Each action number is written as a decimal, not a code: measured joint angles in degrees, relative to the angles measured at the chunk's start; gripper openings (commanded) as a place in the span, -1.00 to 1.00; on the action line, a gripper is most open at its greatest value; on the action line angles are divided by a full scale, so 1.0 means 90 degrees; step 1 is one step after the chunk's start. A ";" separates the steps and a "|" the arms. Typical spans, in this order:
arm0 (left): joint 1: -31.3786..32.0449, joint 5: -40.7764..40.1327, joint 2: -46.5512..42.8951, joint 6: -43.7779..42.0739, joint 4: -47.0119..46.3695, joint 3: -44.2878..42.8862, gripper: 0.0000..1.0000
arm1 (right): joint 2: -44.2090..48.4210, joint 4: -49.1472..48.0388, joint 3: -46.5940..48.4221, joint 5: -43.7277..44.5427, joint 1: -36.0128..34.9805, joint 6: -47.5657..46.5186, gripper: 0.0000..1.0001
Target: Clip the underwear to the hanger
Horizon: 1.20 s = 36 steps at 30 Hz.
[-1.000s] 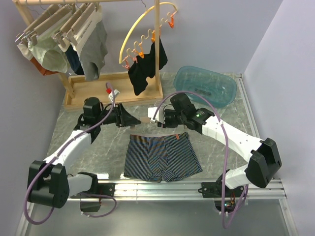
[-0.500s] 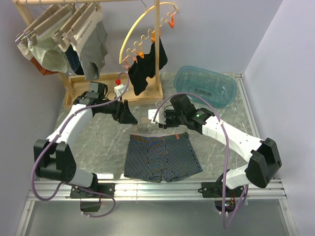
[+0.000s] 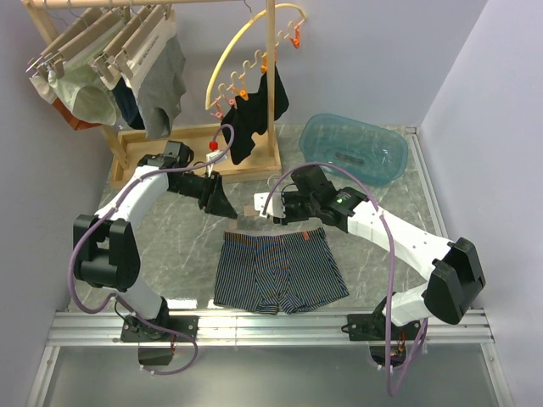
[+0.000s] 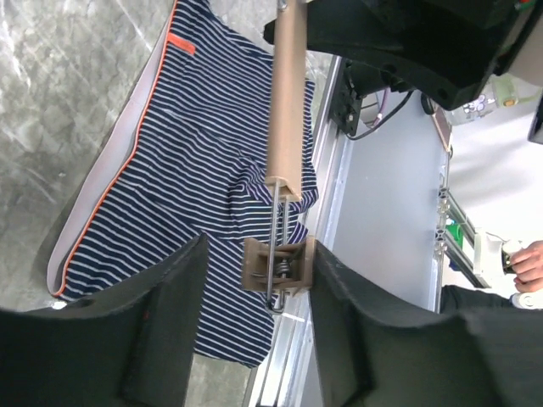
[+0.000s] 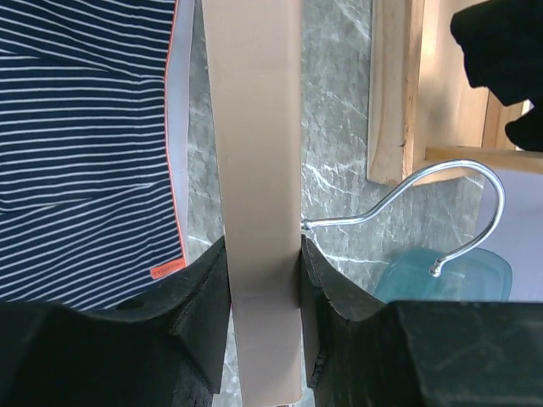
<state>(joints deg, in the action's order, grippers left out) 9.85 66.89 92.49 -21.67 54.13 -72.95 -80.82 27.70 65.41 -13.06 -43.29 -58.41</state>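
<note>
"Wooden hanger (image 5: 254, 170): who has it?"
"My right gripper (image 5: 259, 292), clamped tight on the bar beside the wire hook (image 5: 339, 220)."
"And your left gripper (image 4: 259, 254)?"
"Spread wide around one end clip (image 4: 280, 264). Whether it touches, I cannot tell."
"Count?"
"One hanger, and one underwear (image 3: 276, 271) lying flat on the table (image 3: 170, 246) just beneath. Two arms, bent inward, meeting above its waistband."

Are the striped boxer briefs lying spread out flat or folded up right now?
Spread flat: the underwear lies open on the table, waistband and both legs fully laid out.
</note>
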 measured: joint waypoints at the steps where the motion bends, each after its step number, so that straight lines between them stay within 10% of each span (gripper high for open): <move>1: 0.0005 0.0034 0.0000 0.0029 -0.0027 0.0005 -0.05 | 0.0000 0.0002 0.0000 0.0017 0.0002 0.0000 -1.00; 10: 0.0083 0.0328 0.0027 0.0022 0.0056 0.0010 -0.99 | 0.0000 0.0087 0.0000 0.0104 -0.0002 -0.0051 -1.00; 16: 0.0078 0.0590 0.0146 0.0121 0.0066 0.0049 -0.99 | 0.0000 0.0117 -0.0010 0.0189 -0.0012 -0.0168 -0.93; 21: 0.0029 0.0631 0.0168 0.0325 -0.0185 0.0148 -0.99 | -0.0002 -0.0092 -0.0119 0.0410 -0.0053 -0.0012 0.33; 36: -0.0255 0.0197 0.1430 0.0704 -0.1156 -0.0372 -0.99 | -0.0036 -0.0563 0.0032 -0.0214 -0.0070 0.2322 0.21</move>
<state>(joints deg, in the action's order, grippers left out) 7.55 68.66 105.36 -15.33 43.72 -76.29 -81.14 22.63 65.69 -14.98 -43.92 -37.52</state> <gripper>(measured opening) 0.190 0.630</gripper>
